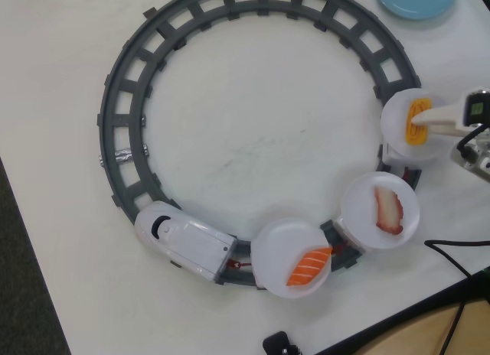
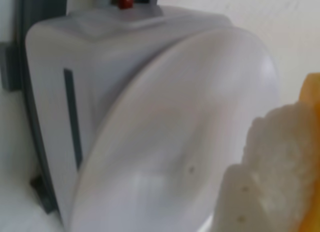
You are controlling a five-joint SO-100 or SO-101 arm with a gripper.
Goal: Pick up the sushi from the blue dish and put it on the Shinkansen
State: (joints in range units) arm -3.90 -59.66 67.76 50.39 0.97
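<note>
Closed around the sushi [image 1: 419,112], the claw [image 1: 423,118] enters the overhead view from the right edge, its pale fingers [image 1: 440,114] meeting the yellow-orange piece over the rearmost plate [image 1: 403,133] of the Shinkansen [image 1: 186,241]. Whether the piece already rests on that plate or hangs just above it cannot be told.

In the wrist view the sushi [image 2: 280,167] fills the lower right, blurred, its white rice base lumpy and its orange top at the right edge; behind it the white plate [image 2: 175,142] tilts across the frame, and the grey-white car [image 2: 65,92] beneath stands at the left. Only a pale fingertip of the claw shows there.

Along the lower part of the overhead view, the train's white nose sits at lower left on the grey ring track [image 1: 126,125]. Its first plate [image 1: 291,255] carries an orange white-striped piece [image 1: 308,266], the second plate [image 1: 380,210] a white-and-red piece [image 1: 388,210]. A black cable [image 1: 452,252] loops at lower right.

At the top right corner, well apart from the train, the blue dish [image 1: 417,1] lies bare, cut by the frame edge. The white surface [image 1: 260,133] ends at a dark strip along the left edge. Only the overhead view shows the dish and the other plates.
</note>
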